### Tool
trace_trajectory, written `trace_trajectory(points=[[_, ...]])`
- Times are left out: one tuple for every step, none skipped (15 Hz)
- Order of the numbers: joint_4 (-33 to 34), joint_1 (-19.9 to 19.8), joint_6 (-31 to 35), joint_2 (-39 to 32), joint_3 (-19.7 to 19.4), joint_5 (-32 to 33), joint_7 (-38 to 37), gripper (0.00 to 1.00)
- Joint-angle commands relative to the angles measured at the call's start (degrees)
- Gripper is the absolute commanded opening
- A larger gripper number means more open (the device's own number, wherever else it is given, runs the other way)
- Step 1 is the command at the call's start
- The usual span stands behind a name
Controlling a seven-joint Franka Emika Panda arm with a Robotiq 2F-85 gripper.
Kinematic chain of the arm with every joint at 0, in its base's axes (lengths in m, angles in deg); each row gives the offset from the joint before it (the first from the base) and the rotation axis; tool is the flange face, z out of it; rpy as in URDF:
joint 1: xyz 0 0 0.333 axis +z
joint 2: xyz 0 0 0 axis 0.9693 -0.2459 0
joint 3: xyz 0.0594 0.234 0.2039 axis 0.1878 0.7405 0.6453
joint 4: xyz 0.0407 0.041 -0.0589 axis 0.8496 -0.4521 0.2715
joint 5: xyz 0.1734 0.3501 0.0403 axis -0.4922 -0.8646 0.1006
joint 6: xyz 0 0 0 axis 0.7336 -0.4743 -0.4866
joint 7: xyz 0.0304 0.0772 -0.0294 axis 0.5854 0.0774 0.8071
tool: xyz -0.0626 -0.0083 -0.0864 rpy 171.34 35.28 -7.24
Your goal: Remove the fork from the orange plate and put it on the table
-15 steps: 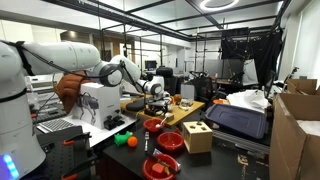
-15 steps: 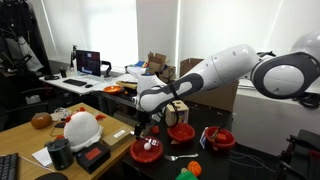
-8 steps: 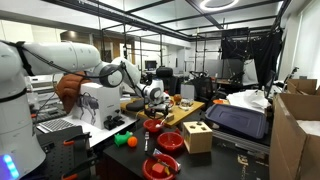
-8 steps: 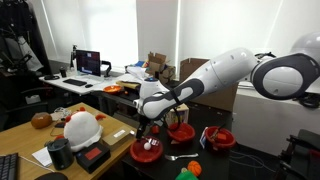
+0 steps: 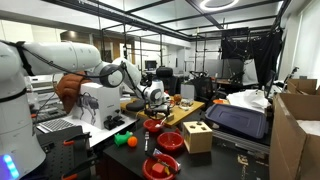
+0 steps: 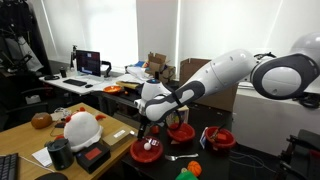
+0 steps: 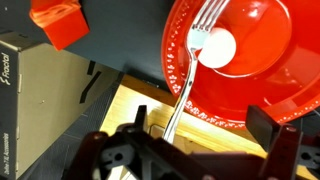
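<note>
The orange plate (image 7: 255,70) fills the upper right of the wrist view and rests on the dark table beside a pale wooden desk (image 7: 150,100). A silver fork (image 7: 187,75) lies on the plate with its tines up beside a white ball (image 7: 215,45). Its handle runs down over the rim to between my fingers, close to the left one. My gripper (image 7: 203,128) is open and hangs just above the plate's near rim. In both exterior views the gripper (image 5: 153,101) (image 6: 148,122) points down over the plate (image 5: 153,126) (image 6: 147,151).
A red block (image 7: 55,22) and a tan cardboard box (image 7: 35,90) lie left of the plate. Deeper red bowls (image 6: 182,131) (image 6: 220,139), a tan wooden box (image 5: 197,135), a small orange ball and a small green toy (image 5: 124,141) stand on the dark table (image 5: 110,135).
My gripper has come down a little closer to the plate and the fork handle. The fork and the plate have not moved.
</note>
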Motion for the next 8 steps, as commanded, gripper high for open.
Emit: trace_trajectory(points=[[-1.3,-0.6,1.9,0.0,0.3,1.0,1.8,1.00],[-1.4,-0.6,2.1,0.0,0.3,1.1,2.0,1.00],[-1.6,-0.7,2.2,0.0,0.3,1.1,2.0,1.00],[-1.7,-0.7,2.2,0.0,0.3,1.2,2.1,1.00],[-1.9,-0.8,2.2,0.0,0.3,1.2,2.1,1.00],[-2.0,-0.8,2.3,0.0,0.3,1.3,2.1,1.00],[-2.3,-0.8,2.3,0.0,0.3,1.3,2.2,1.00],[-2.5,-0.8,2.4,0.0,0.3,1.3,2.2,1.00]])
